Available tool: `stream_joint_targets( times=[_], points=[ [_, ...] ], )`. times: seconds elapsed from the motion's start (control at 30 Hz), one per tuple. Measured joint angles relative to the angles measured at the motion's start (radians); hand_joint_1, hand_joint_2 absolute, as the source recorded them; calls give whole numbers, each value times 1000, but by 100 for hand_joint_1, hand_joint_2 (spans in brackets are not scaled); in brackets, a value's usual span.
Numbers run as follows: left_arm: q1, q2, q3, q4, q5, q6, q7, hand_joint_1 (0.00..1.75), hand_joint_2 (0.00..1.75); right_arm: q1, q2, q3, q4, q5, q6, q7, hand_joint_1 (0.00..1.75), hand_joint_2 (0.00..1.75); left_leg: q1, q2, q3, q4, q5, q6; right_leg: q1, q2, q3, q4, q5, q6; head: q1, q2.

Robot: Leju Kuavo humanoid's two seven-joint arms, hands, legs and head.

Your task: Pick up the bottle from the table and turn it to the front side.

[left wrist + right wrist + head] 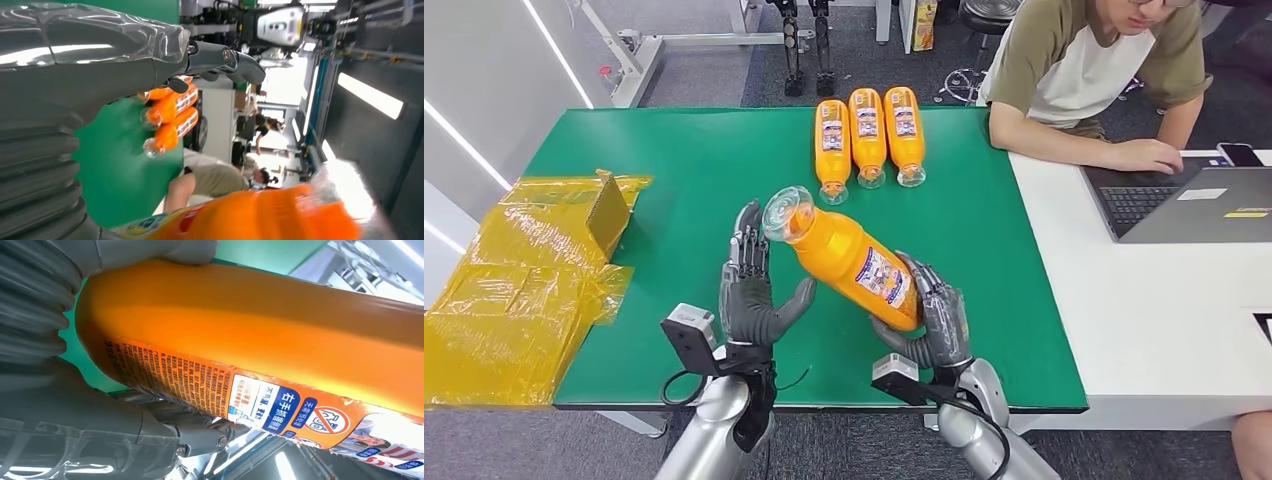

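An orange bottle (849, 258) with a clear cap and a blue-and-white label is lifted off the green table (694, 160), tilted with its cap toward the far left. My right hand (929, 315) grips its lower end; the right wrist view shows the orange body and label (260, 345) close up. My left hand (754, 290) is raised beside the bottle's neck, fingers spread upright, thumb pointing toward the bottle, holding nothing. The left wrist view shows its fingers (225, 57) extended and the bottle (260, 215) blurred close by.
Three more orange bottles (867, 135) lie side by side at the table's far edge. Crumpled yellow plastic wrap and a cardboard piece (534, 270) cover the left end. A person (1089, 70) sits at a white desk with a laptop (1194, 200) on the right.
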Motion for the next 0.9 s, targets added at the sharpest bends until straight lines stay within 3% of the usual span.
stream_joint_targets(
  times=[0.27,0.57,0.9],
  points=[
    [-25,-8,-2,63,21,-43,-23,0,175,7,22,4,23,-9,0,30,175,175,0,0,0,0,0,0,0,0,0,0,0,0,0,0],
    [-26,-5,-2,56,51,-2,-34,0,175,54,14,52,-19,119,13,165,175,175,0,0,-1,0,0,0,0,0,-1,0,0,0,0,0],
    [-23,-3,10,29,33,-27,-35,0,175,80,-10,89,-63,281,114,253,175,175,0,0,-1,0,0,0,0,0,-1,0,0,0,0,0]
  ],
)
